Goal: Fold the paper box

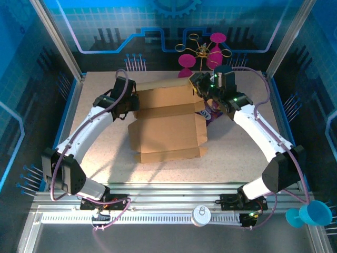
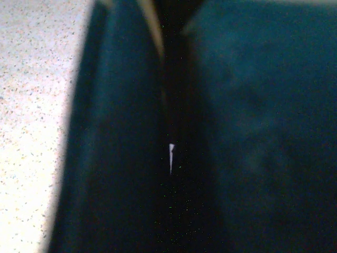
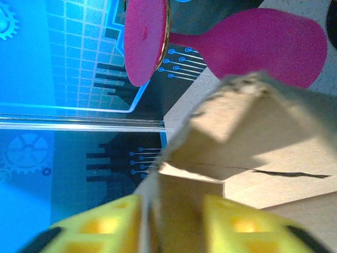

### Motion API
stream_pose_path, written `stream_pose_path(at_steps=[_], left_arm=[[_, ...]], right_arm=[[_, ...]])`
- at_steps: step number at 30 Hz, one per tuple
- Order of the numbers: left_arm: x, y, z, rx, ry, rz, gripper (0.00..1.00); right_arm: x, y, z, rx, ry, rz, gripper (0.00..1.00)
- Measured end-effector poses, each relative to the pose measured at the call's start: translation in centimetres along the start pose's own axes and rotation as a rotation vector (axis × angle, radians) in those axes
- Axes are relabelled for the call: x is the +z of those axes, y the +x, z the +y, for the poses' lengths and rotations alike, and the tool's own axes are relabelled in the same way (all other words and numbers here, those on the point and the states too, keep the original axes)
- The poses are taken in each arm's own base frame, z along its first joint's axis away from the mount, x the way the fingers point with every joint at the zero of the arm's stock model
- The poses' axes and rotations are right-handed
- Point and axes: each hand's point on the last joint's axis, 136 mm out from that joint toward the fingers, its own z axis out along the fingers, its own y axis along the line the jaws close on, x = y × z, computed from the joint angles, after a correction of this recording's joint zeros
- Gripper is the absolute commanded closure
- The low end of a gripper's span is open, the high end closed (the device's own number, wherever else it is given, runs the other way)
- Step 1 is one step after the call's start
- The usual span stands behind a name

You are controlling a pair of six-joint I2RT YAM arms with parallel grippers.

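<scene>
1. while the paper box (image 1: 168, 129) lies mid-way across the table (image 1: 221, 158), long axis near-to-far, both arms reach its far edge.
2. right fingers (image 3: 239, 226) are opening at the far-right flap.
3. left fingers (image 1: 131, 103) sit at the far-left corner; i cannot tell their opening.

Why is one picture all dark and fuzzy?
Left wrist view: dark and blurry, something sits against the lens, and the table glares white. Right wrist view: yellow fingers and paper box edge out of focus. Top view: sharp, evenly lit.

Brown paper box (image 1: 167, 126) mid-table, partly folded, far flaps raised.
</scene>
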Motion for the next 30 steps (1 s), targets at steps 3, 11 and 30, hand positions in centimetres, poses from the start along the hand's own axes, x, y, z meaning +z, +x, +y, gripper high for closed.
stream_pose_path(at_steps=[3,11,30], left_arm=[[-0.8,-1.0,-0.2,-0.005,0.004,-0.010,1.00],[-2.4,-2.9,-0.2,-0.030,0.002,-0.007,1.00],[-4.1,-2.8,0.0,-0.061,-0.049,0.134,1.00]], right_arm=[[-1.3,-0.6,0.5,-0.059,-0.007,-0.032,0.50],[-8.2,-1.3,1.2,-0.302,-0.016,-0.132,0.52],[-3.3,0.4,-9.2,-0.366,0.288,-0.019,0.52]])
